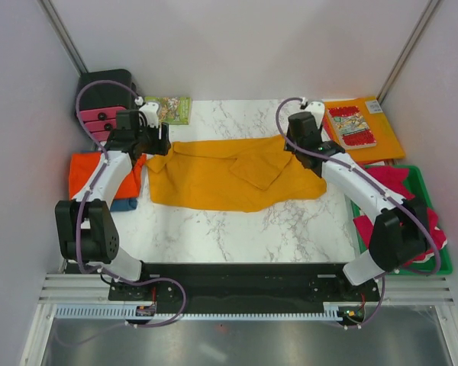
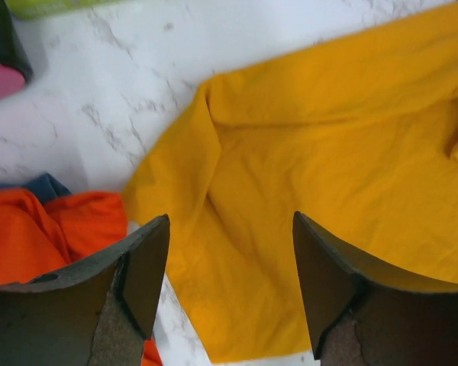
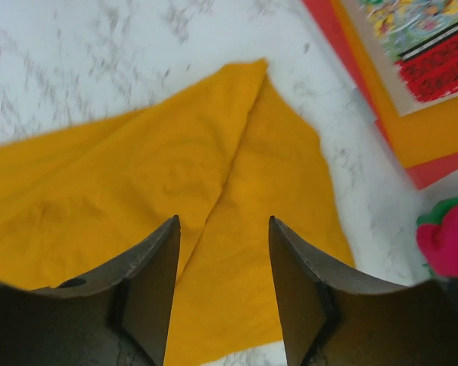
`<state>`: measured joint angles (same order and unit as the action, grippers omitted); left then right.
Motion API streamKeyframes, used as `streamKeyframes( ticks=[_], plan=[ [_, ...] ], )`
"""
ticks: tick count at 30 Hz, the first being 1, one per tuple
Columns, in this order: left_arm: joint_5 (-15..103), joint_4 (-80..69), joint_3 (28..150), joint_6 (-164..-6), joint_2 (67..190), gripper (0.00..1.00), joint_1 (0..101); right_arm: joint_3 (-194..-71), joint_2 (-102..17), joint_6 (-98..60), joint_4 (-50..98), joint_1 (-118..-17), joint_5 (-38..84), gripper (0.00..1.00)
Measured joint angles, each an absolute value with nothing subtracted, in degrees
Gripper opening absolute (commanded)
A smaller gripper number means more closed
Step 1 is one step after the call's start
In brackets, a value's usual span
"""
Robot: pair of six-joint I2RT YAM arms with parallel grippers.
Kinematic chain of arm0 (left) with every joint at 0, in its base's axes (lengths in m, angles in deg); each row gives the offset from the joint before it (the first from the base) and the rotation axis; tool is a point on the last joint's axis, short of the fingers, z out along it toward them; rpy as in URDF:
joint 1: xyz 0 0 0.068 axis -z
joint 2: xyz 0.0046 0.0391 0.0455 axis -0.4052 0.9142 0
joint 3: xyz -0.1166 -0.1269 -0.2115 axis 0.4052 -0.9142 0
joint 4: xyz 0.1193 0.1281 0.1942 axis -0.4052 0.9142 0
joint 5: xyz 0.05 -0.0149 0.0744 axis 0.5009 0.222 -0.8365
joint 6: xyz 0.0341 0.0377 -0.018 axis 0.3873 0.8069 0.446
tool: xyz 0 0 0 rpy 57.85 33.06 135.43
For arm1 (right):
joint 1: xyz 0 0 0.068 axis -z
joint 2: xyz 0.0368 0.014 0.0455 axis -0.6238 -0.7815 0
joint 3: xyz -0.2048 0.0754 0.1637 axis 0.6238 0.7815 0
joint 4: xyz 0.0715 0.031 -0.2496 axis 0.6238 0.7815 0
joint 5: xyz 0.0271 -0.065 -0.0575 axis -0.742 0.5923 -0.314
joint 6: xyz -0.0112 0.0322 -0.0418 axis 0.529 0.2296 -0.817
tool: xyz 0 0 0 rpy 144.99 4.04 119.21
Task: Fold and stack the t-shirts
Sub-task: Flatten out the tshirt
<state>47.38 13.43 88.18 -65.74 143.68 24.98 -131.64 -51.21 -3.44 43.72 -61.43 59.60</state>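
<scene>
Top external view: mustard t-shirt (image 1: 214,183) sprawls across the tabletop's far middle. Left gripper (image 2: 229,229) and right gripper (image 3: 223,229) both gape empty over its ends. I'd pinch matching corners and fold evenly.

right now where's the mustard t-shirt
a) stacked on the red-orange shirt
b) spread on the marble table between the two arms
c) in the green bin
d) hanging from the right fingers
b: the mustard t-shirt lies spread on the marble table, with the left fingers and right fingers open above its two ends and holding nothing.
</scene>
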Motion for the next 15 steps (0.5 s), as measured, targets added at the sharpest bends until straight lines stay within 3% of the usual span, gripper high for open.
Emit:
streamKeyframes(
  ticks=[6, 15],
  plan=[
    [44.76, 13.32, 76.62, -65.59, 138.98, 0.70, 25.00, -118.79, -48.87, -1.21, 42.38, -72.55, 59.29, 0.54],
    [39.78, 11.59, 72.86, -65.19, 142.87, 0.66, 24.98, -115.60, -48.91, 1.74, 40.94, -75.24, 59.62, 0.52]
  ],
)
